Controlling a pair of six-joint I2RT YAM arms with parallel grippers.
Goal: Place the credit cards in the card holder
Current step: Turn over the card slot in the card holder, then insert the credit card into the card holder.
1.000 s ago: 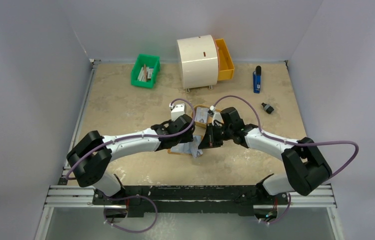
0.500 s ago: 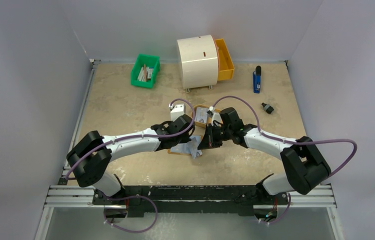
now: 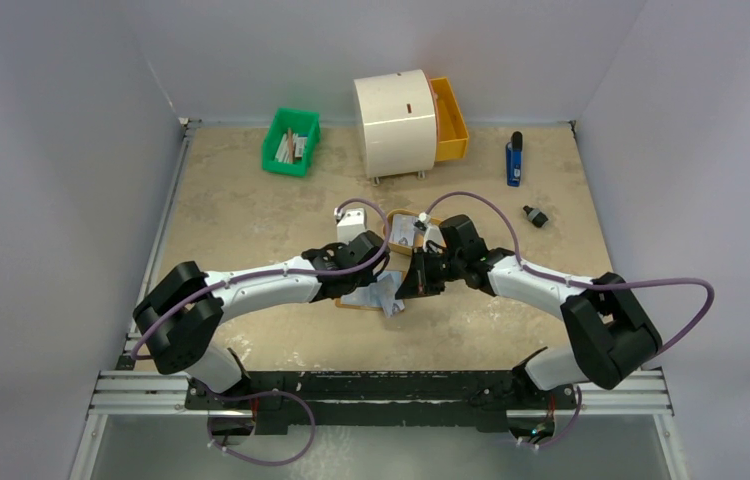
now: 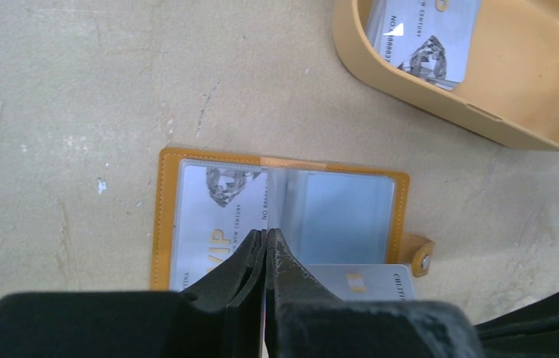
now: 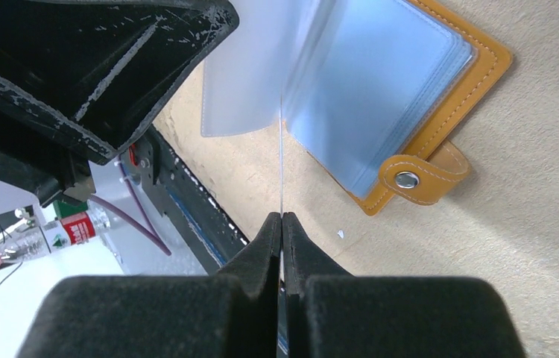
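Shuts the left end effector (image 4: 267,233) on a clear sleeve (image 4: 281,195) of the card holder (image 4: 165,224), open at the middle of the counter (image 3: 251,200).
Keeps the right end effector (image 5: 282,216) pinched on a thin edge-on sheet (image 5: 281,149); likely spreads a pocket for the credit cards (image 4: 429,45).

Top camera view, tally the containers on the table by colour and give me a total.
Orange: 3 (long orange drawer, oval orange tray, open orange-tan folding card holder)
Green: 1 (green plastic bin)
White: 1 (round white drawer cabinet)
Total: 5
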